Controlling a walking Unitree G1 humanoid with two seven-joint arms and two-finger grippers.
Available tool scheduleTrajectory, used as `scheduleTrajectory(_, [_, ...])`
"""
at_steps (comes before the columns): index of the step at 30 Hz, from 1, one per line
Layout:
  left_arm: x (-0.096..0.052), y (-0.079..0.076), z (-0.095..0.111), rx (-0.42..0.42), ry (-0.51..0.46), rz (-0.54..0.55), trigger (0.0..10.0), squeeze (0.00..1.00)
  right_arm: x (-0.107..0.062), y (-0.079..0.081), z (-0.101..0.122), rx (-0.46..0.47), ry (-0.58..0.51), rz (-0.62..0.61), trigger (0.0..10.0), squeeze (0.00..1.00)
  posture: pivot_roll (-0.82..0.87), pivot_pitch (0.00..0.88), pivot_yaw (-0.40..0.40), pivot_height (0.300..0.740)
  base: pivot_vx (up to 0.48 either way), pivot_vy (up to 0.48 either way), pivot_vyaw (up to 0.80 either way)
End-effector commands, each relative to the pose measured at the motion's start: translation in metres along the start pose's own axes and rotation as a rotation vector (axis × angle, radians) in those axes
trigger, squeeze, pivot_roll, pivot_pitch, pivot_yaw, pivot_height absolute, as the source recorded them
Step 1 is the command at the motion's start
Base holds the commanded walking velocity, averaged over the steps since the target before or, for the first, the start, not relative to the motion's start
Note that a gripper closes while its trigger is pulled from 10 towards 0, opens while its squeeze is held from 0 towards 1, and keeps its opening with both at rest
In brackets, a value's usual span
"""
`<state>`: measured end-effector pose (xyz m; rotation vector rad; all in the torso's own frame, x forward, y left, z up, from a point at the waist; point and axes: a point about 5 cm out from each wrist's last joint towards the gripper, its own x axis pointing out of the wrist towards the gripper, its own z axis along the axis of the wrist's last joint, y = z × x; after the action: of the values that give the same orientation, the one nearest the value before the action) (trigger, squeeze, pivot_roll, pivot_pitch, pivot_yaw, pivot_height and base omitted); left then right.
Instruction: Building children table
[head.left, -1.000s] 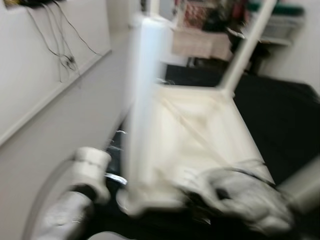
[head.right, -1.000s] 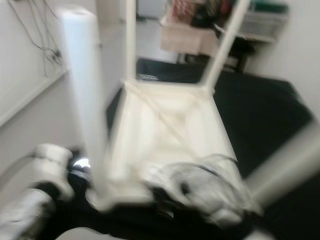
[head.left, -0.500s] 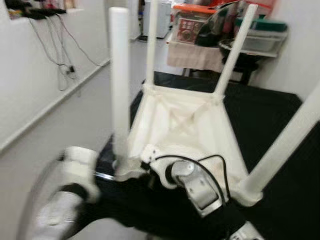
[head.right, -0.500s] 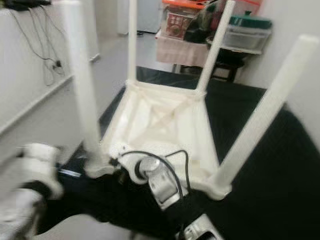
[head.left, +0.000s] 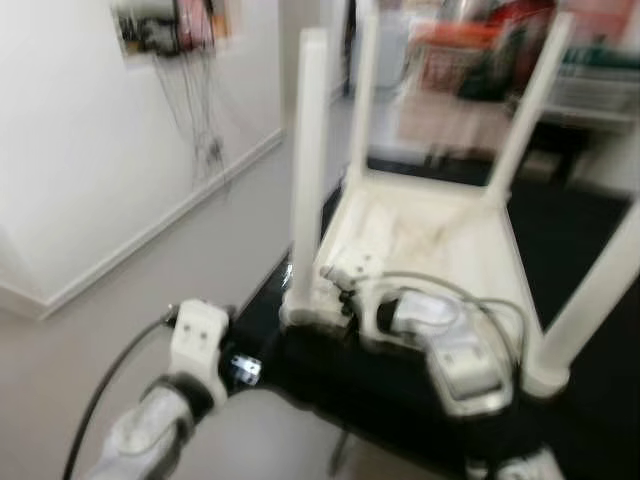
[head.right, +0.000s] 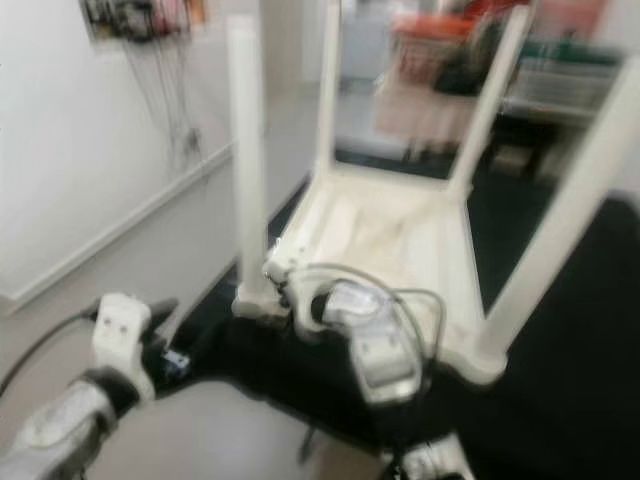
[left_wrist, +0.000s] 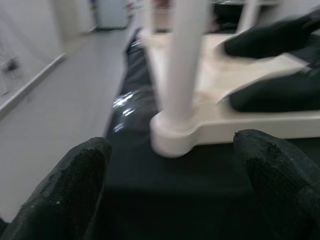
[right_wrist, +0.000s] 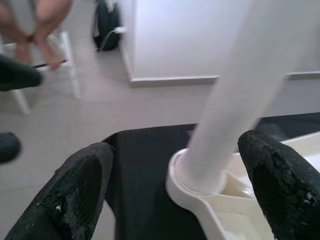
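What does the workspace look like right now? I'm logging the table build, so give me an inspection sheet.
Surface: black cloth on a table.
Job's things: white children's table upside down on the cloth, four legs up, near-left leg seated in its corner.
Clutter: blurred bins and shelf behind.
Grippers: right gripper open, just short of the near-left leg; left gripper open, facing that corner.
Cables: black cable on right arm; wires down the wall.
Surroundings: white wall, baseboard; a person's legs.

blurred: shelf clutter (head.left: 500, 60) | cut off: table leg (head.left: 600, 290) top
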<state>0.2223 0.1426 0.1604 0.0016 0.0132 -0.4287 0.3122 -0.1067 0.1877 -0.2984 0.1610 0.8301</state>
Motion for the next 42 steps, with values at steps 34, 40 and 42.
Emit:
scheduleTrajectory(34, [-0.004, 0.010, -0.029, 0.110, 0.083, 0.156, 10.0, 0.00, -0.039, 0.046, -0.038, 0.300, -0.143, -0.261, 10.0, 0.00, -0.03, 0.000, -0.045, 0.740, 0.000, 0.000, -0.28])
scheduleTrajectory(40, [-0.005, 0.013, -0.029, 0.126, 0.079, 0.191, 10.0, 0.00, -0.040, 0.049, -0.037, 0.306, -0.144, -0.239, 10.0, 0.00, -0.03, 0.001, -0.044, 0.740, 0.000, 0.000, 0.00])
scheduleTrajectory(42, [-0.008, 0.016, -0.028, 0.139, 0.074, 0.232, 10.0, 0.00, -0.041, 0.048, -0.037, 0.308, -0.147, -0.232, 10.0, 0.00, -0.02, 0.007, -0.041, 0.740, 0.000, 0.000, 0.00])
